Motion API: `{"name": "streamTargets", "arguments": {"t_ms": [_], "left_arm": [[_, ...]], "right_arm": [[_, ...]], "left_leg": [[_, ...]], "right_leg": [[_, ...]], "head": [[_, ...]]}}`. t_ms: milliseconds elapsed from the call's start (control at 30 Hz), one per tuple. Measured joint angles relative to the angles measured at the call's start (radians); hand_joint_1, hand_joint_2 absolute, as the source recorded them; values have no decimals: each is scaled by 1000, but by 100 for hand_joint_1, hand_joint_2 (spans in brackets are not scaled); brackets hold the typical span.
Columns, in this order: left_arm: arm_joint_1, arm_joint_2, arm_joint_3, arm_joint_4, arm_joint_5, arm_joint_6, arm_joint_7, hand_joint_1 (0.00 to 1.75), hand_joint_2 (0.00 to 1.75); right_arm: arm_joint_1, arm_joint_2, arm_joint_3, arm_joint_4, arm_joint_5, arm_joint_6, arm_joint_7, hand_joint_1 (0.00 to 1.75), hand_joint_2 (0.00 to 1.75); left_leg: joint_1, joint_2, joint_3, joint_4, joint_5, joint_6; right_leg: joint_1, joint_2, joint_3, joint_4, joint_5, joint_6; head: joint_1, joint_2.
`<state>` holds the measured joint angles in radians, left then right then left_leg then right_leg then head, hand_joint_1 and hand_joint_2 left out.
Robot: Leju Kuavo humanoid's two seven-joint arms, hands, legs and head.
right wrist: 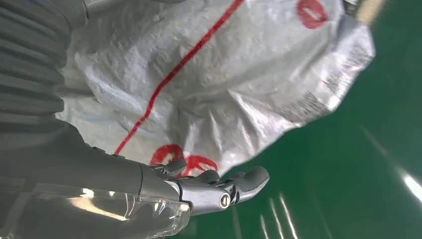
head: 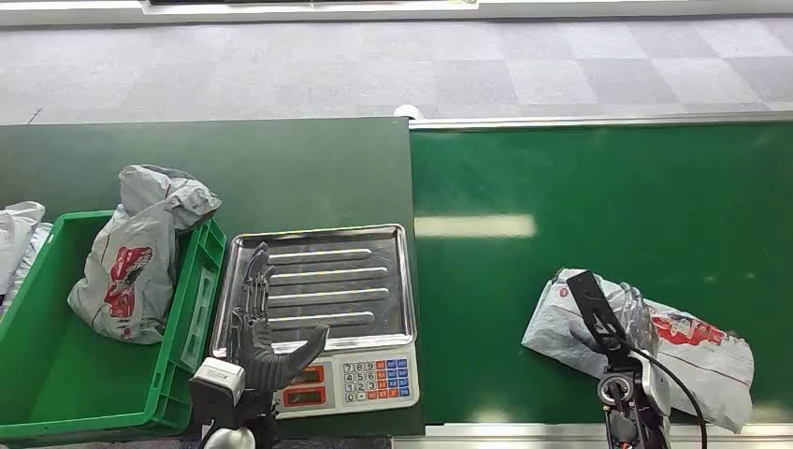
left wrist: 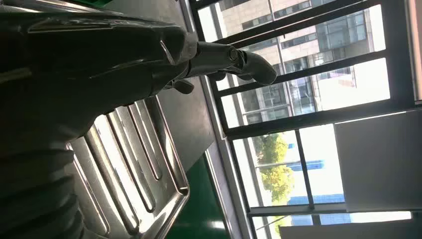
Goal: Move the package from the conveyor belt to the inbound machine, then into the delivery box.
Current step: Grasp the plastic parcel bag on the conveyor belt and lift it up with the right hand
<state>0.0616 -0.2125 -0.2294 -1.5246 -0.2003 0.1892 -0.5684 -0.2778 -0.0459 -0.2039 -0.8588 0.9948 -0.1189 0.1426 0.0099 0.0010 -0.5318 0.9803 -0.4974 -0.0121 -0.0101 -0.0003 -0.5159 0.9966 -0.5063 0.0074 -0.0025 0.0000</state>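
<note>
As the right hand (head: pixel 612 323) closes over the package (head: pixel 692 351) on the belt (head: pixel 598 206), the left hand (head: pixel 262 327) hovers released above the scale (head: pixel 374 257); next, a firm lift.

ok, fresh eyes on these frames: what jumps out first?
The grey package with red print on the green conveyor belt, with the right hand across its middle. Next, the left hand, fingers spread, over the steel tray of the inbound machine, left of the belt. At far left, a green delivery box has a similar bag slumped over its rim.
</note>
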Motion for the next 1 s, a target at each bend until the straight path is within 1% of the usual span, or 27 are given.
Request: {"name": "streamTargets", "arguments": {"t_ms": [100,233,300,500,600,700,800,933,1000], "left_arm": [[-3,0,-1,4,0,0,1,0,175],[-16,2,-5,18,2,1,3,0,175],[-20,2,-8,25,6,4,3,0,175],[-21,2,-9,31,12,14,5,0,175],[-16,2,-9,30,12,20,8,0,175],[-7,2,-7,26,12,25,9,0,175],[4,2,-3,17,12,31,9,0,175],[14,2,1,7,12,39,-4,0,175],[14,2,2,4,12,40,-13,0,175]], "right_arm": [[-4,-5,2,38,20,28,18,0,175],[-21,-15,18,102,49,77,27,175,175],[-31,-17,21,123,48,80,20,175,175],[-53,-16,21,141,44,45,18,175,175],[-55,-11,19,136,35,-1,12,175,175],[-51,2,11,115,13,-58,-16,175,175],[-41,22,1,72,-22,-132,-87,175,175],[-23,52,-3,-41,-95,-236,-237,175,175],[-11,69,-1,-115,-129,-272,-302,175,175]], "left_leg": [[0,0,0,0,0,0],[0,1,1,0,0,0],[0,1,2,0,0,0],[0,1,3,0,0,0],[0,1,4,1,0,0],[0,1,3,1,0,0],[0,0,1,0,1,0],[0,0,0,0,1,0],[0,0,0,0,1,0]], "right_leg": [[0,0,0,0,0,0],[0,0,1,0,0,0],[0,0,2,0,0,0],[0,0,4,0,1,0],[0,0,4,0,1,1],[0,0,3,0,1,1],[0,0,2,0,1,1],[0,0,0,0,1,0],[0,0,0,0,1,0]], "head": [[0,0],[0,0],[0,0],[0,0],[0,0],[0,0],[0,0],[0,0],[0,0]]}}
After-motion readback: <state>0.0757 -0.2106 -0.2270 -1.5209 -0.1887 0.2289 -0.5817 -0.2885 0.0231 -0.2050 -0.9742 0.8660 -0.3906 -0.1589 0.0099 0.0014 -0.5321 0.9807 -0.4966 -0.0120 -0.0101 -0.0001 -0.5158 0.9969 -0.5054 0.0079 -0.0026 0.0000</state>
